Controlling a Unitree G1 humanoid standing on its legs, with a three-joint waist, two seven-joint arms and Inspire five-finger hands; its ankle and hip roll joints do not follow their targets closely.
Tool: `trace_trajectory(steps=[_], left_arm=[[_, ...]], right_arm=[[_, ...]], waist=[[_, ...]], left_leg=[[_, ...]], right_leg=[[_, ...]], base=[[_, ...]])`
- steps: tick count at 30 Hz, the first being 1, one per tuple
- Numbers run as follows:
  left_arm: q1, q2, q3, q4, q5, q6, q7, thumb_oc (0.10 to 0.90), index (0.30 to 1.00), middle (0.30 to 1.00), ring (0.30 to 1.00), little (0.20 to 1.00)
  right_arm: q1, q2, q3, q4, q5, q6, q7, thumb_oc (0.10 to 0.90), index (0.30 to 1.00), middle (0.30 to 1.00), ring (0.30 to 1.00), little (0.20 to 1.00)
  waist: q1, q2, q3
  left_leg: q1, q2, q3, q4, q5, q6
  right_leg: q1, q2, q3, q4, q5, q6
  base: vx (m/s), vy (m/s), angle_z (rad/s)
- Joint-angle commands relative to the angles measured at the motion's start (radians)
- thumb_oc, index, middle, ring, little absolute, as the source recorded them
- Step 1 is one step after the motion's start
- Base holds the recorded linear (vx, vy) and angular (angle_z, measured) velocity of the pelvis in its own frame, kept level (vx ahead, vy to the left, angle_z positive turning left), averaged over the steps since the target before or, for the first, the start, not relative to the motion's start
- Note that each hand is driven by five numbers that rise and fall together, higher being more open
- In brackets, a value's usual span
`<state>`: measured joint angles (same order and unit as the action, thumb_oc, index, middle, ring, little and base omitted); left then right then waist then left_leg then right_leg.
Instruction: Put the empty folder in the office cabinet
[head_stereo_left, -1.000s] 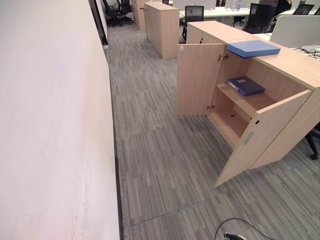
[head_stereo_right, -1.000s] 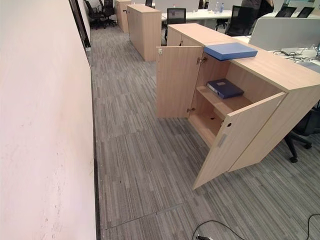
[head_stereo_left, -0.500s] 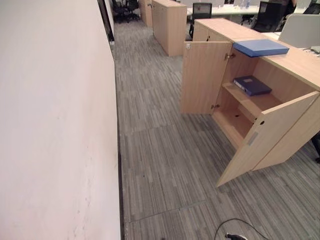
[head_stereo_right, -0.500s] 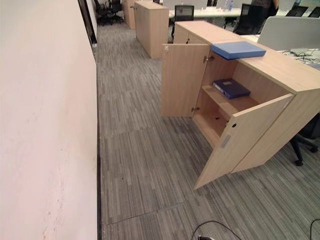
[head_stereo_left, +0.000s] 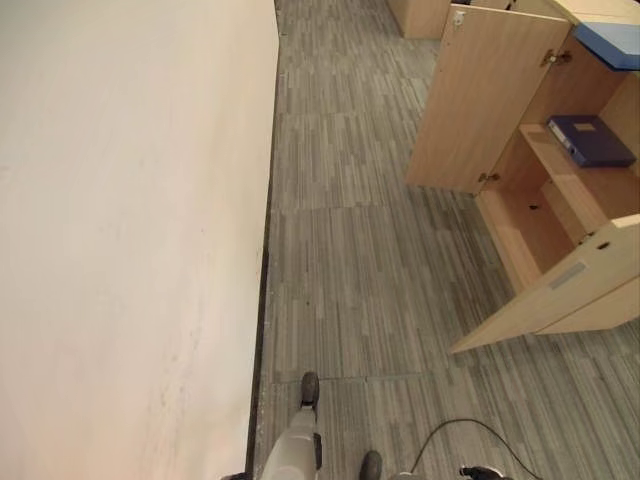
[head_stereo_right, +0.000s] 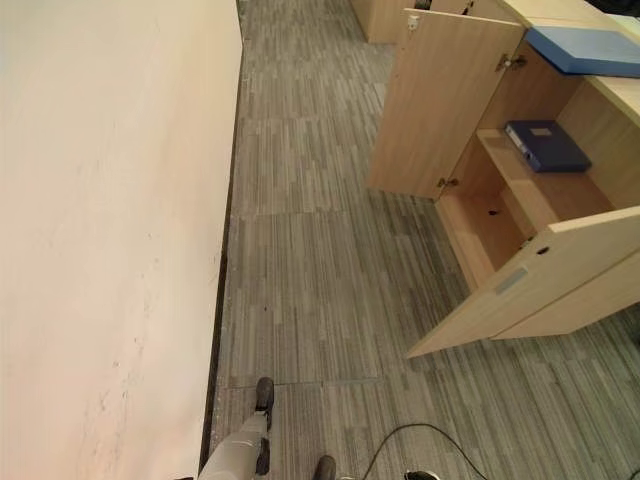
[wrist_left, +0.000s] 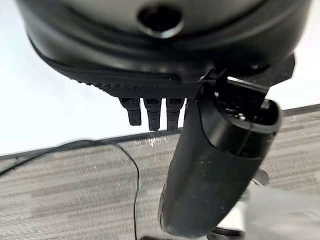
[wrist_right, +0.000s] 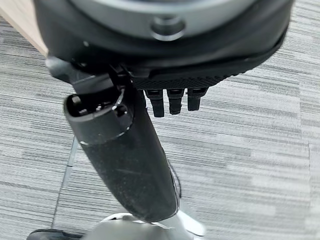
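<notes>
A light-wood office cabinet (head_stereo_right: 440, 110) stands at the upper right with both doors swung open. A dark blue folder (head_stereo_right: 546, 146) lies flat on its inner shelf. A light blue folder (head_stereo_right: 580, 50) rests on the cabinet's top. My left hand (wrist_left: 215, 165) hangs above the carpet beside the wall, its fingers (wrist_left: 152, 112) relaxed and holding nothing. My right hand (wrist_right: 125, 155) hangs over the carpet too, its fingers (wrist_right: 172, 102) loose and empty. Both hands are well away from the cabinet.
A long white wall (head_stereo_left: 120, 250) runs along the left. Grey striped carpet (head_stereo_left: 380, 280) lies between the wall and the cabinet. The near cabinet door (head_stereo_right: 540, 290) juts out into the floor space. Another wooden cabinet (head_stereo_left: 425, 15) stands further back.
The whole picture has tipped down and shifted, so the cabinet now sits at the upper right. The folders and doors have kept their places.
</notes>
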<state>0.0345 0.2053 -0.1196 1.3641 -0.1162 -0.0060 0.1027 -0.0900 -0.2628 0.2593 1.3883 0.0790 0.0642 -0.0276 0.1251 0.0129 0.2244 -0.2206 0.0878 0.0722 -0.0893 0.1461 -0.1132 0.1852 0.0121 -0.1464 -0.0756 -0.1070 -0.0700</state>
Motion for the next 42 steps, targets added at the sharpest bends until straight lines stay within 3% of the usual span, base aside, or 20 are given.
trace_trajectory(steps=[1, 4, 5, 6, 8, 11, 14, 17, 19, 20, 24, 25, 30, 32, 35, 36, 37, 38, 39, 42], left_arm=[[0.006, 0.029, 0.034, 0.002, -0.038, -0.019, 0.031, 0.8, 0.9, 0.9, 0.9, 0.9], [0.007, 0.034, 0.044, -0.01, -0.05, -0.018, 0.032, 0.8, 0.9, 0.9, 0.9, 0.9], [0.001, 0.041, 0.044, -0.032, -0.059, -0.019, 0.035, 0.8, 0.9, 0.9, 0.9, 0.9], [0.001, 0.041, 0.044, -0.032, -0.059, -0.019, 0.035, 0.8, 0.9, 0.9, 0.9, 0.9], [-0.008, 0.049, 0.034, -0.058, -0.065, -0.019, 0.045, 0.8, 0.9, 0.9, 0.9, 0.9], [-0.012, 0.061, 0.037, -0.062, -0.073, -0.018, 0.06, 0.8, 0.9, 0.9, 0.9, 0.9], [-0.016, 0.06, 0.036, -0.07, -0.079, -0.022, 0.068, 0.8, 0.9, 0.9, 0.9, 0.9], [-0.019, 0.052, 0.027, -0.059, -0.064, -0.017, 0.08, 0.8, 0.9, 0.9, 0.9, 0.9], [-0.014, 0.042, 0.025, -0.047, -0.058, -0.014, 0.078, 0.8, 0.9, 0.9, 0.9, 0.9], [-0.013, 0.038, 0.027, -0.037, -0.05, -0.013, 0.084, 0.8, 0.9, 0.9, 0.9, 0.9], [-0.014, 0.038, 0.035, -0.028, -0.037, -0.01, 0.087, 0.8, 0.9, 0.9, 0.9, 0.9], [-0.009, 0.04, 0.064, -0.007, -0.033, -0.012, 0.1, 0.8, 0.9, 0.9, 0.9, 0.9], [0.001, 0.031, 0.078, 0.009, -0.035, -0.015, 0.117, 0.8, 0.9, 0.9, 0.9, 0.9], [0.0, 0.02, 0.087, 0.005, -0.068, -0.021, 0.117, 0.8, 0.9, 0.9, 0.9, 0.9], [-0.035, 0.024, 0.072, -0.008, -0.099, -0.025, 0.125, 0.8, 0.9, 0.9, 0.9, 0.9], [-0.035, 0.024, 0.073, -0.008, -0.099, -0.025, 0.125, 0.8, 0.9, 0.9, 0.9, 0.9], [-0.041, 0.025, 0.071, -0.018, -0.11, -0.028, 0.131, 0.8, 0.9, 0.9, 0.9, 0.9], [-0.053, 0.029, 0.064, -0.054, -0.128, -0.037, 0.149, 0.8, 0.9, 0.9, 0.9, 0.9], [-0.053, 0.029, 0.064, -0.055, -0.128, -0.037, 0.149, 0.8, 0.9, 0.9, 0.9, 0.9], [-0.066, 0.031, 0.03, -0.136, -0.115, -0.051, 0.192, 0.8, 0.9, 0.9, 0.9, 0.9]], right_arm=[[0.02, -0.015, 0.012, -0.003, -0.012, -0.007, -0.01, 0.8, 0.9, 0.9, 0.9, 0.9], [0.028, -0.006, -0.005, -0.001, -0.01, -0.004, -0.009, 0.8, 0.9, 0.9, 0.9, 0.9], [0.022, -0.007, -0.004, -0.013, -0.016, -0.003, -0.016, 0.8, 0.9, 0.9, 0.9, 0.9], [0.022, -0.008, -0.004, -0.013, -0.016, -0.003, -0.016, 0.8, 0.9, 0.9, 0.9, 0.9], [0.007, -0.012, -0.021, -0.053, 0.006, -0.006, -0.036, 0.8, 0.9, 0.9, 0.9, 0.9], [0.005, -0.008, -0.029, -0.087, 0.025, -0.013, -0.054, 0.8, 0.9, 0.9, 0.9, 0.9], [0.01, -0.007, -0.032, -0.095, 0.035, -0.015, -0.062, 0.8, 0.9, 0.9, 0.9, 0.9], [0.01, -0.01, -0.042, -0.095, 0.045, -0.011, -0.08, 0.8, 0.9, 0.9, 0.9, 0.9], [0.007, -0.01, -0.042, -0.092, 0.043, -0.009, -0.086, 0.8, 0.9, 0.9, 0.9, 0.9], [0.006, -0.008, -0.041, -0.091, 0.044, -0.006, -0.09, 0.8, 0.9, 0.9, 0.9, 0.9], [0.005, -0.005, -0.044, -0.093, 0.047, -0.005, -0.09, 0.8, 0.9, 0.9, 0.9, 0.9], [0.017, 0.004, -0.051, -0.073, 0.049, -0.001, -0.085, 0.8, 0.9, 0.9, 0.9, 0.9], [0.036, 0.008, -0.043, -0.043, 0.034, -0.002, -0.08, 0.8, 0.9, 0.9, 0.9, 0.9], [0.036, -0.004, -0.049, -0.041, 0.046, -0.007, -0.08, 0.8, 0.9, 0.9, 0.9, 0.9], [0.035, -0.005, -0.057, -0.049, 0.074, -0.022, -0.093, 0.8, 0.9, 0.9, 0.9, 0.9], [0.035, -0.005, -0.057, -0.049, 0.074, -0.022, -0.093, 0.8, 0.9, 0.9, 0.9, 0.9], [0.039, -0.001, -0.053, -0.048, 0.075, -0.023, -0.095, 0.8, 0.9, 0.9, 0.9, 0.9], [0.046, 0.001, -0.036, -0.046, 0.068, -0.022, -0.094, 0.8, 0.9, 0.9, 0.9, 0.9], [0.046, 0.001, -0.036, -0.046, 0.068, -0.022, -0.094, 0.8, 0.9, 0.9, 0.9, 0.9], [0.041, -0.008, -0.019, -0.042, 0.061, -0.019, -0.105, 0.8, 0.9, 0.9, 0.9, 0.9]], waist=[[0.014, -0.04, -0.101], [0.016, -0.049, -0.133], [0.014, -0.042, -0.133], [0.014, -0.04, -0.134], [-0.006, -0.025, -0.118], [-0.028, -0.014, -0.093], [-0.054, 0.012, -0.067], [-0.084, 0.04, -0.018], [-0.093, 0.038, -0.004], [-0.106, 0.024, 0.008], [-0.119, 0.005, 0.017], [-0.134, -0.013, 0.007], [-0.142, -0.017, -0.034], [-0.152, 0.004, -0.047], [-0.169, 0.01, -0.05], [-0.17, 0.007, -0.051], [-0.174, 0.007, -0.054], [-0.172, -0.005, -0.046], [-0.172, -0.004, -0.046], [-0.154, -0.038, -0.018]], left_leg=[[-0.046, -0.062, 0.002, 0.011, 0.051, 0.085], [0.012, -0.121, 0.016, 0.021, 0.005, 0.126], [0.059, -0.162, 0.022, 0.014, -0.033, 0.158], [0.057, -0.16, 0.022, 0.014, -0.032, 0.158], [0.149, -0.211, 0.028, 0.003, -0.099, 0.19], [0.215, -0.227, 0.029, 0.002, -0.14, 0.203], [0.249, -0.206, 0.017, 0.002, -0.149, 0.2], [0.316, -0.183, 0.011, 0.004, -0.18, 0.194], [0.345, -0.178, 0.009, 0.005, -0.2, 0.189], [0.362, -0.183, 0.003, 0.016, -0.213, 0.185], [0.397, -0.19, -0.018, 0.023, -0.245, 0.175], [0.457, -0.192, -0.057, 0.009, -0.292, 0.161], [0.514, -0.173, -0.093, 0.008, -0.357, 0.15], [0.513, -0.112, -0.098, 0.064, -0.396, 0.124], [0.471, -0.022, -0.059, 0.208, -0.333, 0.066], [0.468, -0.025, -0.06, 0.208, -0.331, 0.067], [0.459, -0.005, -0.051, 0.251, -0.288, 0.054], [0.388, 0.037, -0.028, 0.435, -0.167, 0.041], [0.387, 0.038, -0.029, 0.437, -0.168, 0.041], [0.277, 0.074, 0.007, 0.689, -0.069, 0.062]], right_leg=[[0.098, -0.079, -0.013, 0.07, -0.106, 0.136], [0.063, -0.17, -0.016, 0.197, -0.026, 0.19], [-0.003, -0.236, -0.029, 0.374, 0.093, 0.205], [-0.005, -0.234, -0.028, 0.373, 0.094, 0.204], [-0.069, -0.328, -0.098, 0.609, 0.218, 0.195], [-0.128, -0.372, -0.142, 0.697, 0.225, 0.193], [-0.206, -0.345, -0.166, 0.709, 0.152, 0.166], [-0.286, -0.306, -0.227, 0.562, 0.112, 0.167], [-0.338, -0.274, -0.226, 0.455, 0.132, 0.179], [-0.374, -0.234, -0.208, 0.292, 0.196, 0.186], [-0.397, -0.192, -0.157, 0.136, 0.253, 0.213], [-0.434, -0.163, -0.113, -0.003, 0.321, 0.242], [-0.397, -0.16, -0.141, -0.01, 0.338, 0.23], [-0.41, -0.144, -0.135, 0.072, 0.295, 0.209], [-0.41, -0.118, -0.146, 0.183, 0.181, 0.154], [-0.412, -0.121, -0.147, 0.182, 0.182, 0.154], [-0.394, -0.106, -0.149, 0.181, 0.163, 0.14], [-0.341, -0.071, -0.152, 0.169, 0.122, 0.106], [-0.342, -0.071, -0.153, 0.169, 0.122, 0.106], [-0.269, -0.034, -0.145, 0.142, 0.09, 0.06]], base=[[0.4, 0.33, -0.51], [0.41, 0.392, -0.55], [0.28, 0.381, -0.24], [0.26, 0.422, 0.07], [0.26, 0.381, 0.01], [0.22, 0.257, 0.26], [0.16, 0.078, 0.3], [0.19, -0.015, 0.34], [0.17, -0.093, -0.02], [0.22, -0.132, -0.28], [0.31, -0.16, -0.13], [0.7, -0.308, 0.03], [0.48, -0.219, 0.28], [0.5, -0.287, 0.69], [0.41, -0.301, 0.21], [0.36, -0.283, 0.17], [0.34, -0.312, 0.19], [0.35, -0.312, 0.18], [0.31, -0.331, 0.2], [0.21, -0.292, 0.04]])
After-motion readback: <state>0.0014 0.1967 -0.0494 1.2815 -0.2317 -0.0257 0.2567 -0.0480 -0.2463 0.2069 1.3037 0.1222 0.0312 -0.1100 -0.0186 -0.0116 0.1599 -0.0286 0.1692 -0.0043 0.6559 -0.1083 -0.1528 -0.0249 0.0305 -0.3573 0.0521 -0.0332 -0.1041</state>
